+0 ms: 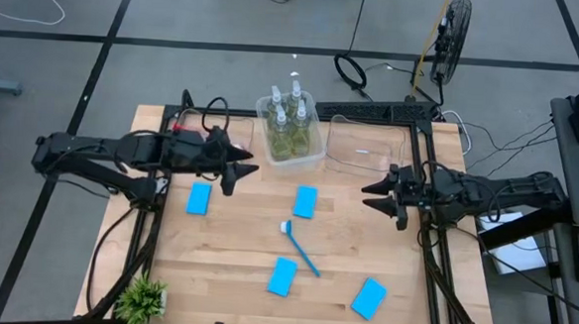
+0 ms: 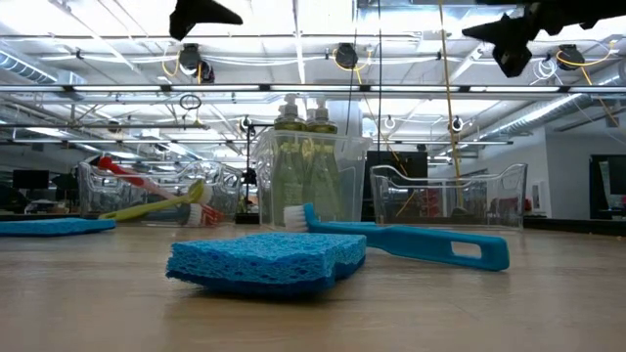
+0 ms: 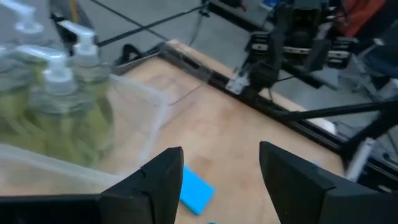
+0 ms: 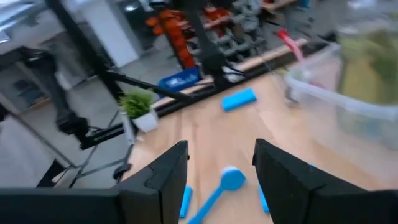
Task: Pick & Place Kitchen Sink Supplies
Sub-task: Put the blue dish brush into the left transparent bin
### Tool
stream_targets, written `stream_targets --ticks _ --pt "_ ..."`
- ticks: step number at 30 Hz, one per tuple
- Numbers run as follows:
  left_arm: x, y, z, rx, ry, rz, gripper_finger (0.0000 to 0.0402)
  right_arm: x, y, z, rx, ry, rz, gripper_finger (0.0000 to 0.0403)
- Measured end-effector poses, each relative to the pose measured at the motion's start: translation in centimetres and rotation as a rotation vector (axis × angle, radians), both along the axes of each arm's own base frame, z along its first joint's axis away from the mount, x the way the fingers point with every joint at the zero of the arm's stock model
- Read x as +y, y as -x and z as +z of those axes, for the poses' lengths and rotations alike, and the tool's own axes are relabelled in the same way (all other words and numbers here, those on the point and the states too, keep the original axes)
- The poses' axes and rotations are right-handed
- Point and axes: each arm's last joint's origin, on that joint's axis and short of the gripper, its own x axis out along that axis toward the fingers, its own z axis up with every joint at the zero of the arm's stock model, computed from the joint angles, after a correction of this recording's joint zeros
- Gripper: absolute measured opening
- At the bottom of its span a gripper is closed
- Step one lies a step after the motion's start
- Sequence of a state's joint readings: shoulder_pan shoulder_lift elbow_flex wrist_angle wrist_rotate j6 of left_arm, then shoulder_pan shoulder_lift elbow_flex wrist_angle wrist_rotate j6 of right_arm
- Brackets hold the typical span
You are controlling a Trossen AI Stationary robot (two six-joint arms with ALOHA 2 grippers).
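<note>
High view: soap bottles point(image 1: 290, 122) binned; labels seemingly unreadable; blue brush point(image 1: 302, 247) on table.

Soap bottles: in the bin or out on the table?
In. All four soap bottles stand upright inside the clear bin.

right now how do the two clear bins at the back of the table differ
The left bin holds four yellow-green soap bottles with white pumps; the right bin holds no supplies, only something small and pale on its floor. The left bin looks taller and narrower in the low view, the right bin lower and wider. Both are clear plastic, side by side at the table's back edge, between the two raised, open claws, left claw and right claw.
</note>
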State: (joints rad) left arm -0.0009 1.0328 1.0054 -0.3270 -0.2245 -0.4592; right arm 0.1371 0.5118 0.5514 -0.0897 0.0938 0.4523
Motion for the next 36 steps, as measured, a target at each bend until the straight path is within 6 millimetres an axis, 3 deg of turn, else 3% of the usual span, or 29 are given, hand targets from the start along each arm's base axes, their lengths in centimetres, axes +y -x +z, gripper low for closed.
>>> stream_targets --ticks 14,24,30,36 --pt "-2.1 0.6 -0.1 0.037 -0.086 -0.016 0.0214 1.5 -2.8 -0.2 -0.033 0.056 0.147 0.0171" --pt "-1.6 4.6 1.0 0.064 -0.127 -0.011 0.0213 3.0 -4.7 0.6 -0.084 0.114 0.037 0.0171" --pt "-1.3 6.7 1.2 0.074 -0.154 0.032 0.0214 4.0 -6.8 1.8 -0.061 0.143 0.036 0.0171" --pt "-1.4 7.8 -1.2 0.022 -0.148 0.045 0.0214 4.7 -9.1 2.0 0.073 0.166 0.041 0.0171"
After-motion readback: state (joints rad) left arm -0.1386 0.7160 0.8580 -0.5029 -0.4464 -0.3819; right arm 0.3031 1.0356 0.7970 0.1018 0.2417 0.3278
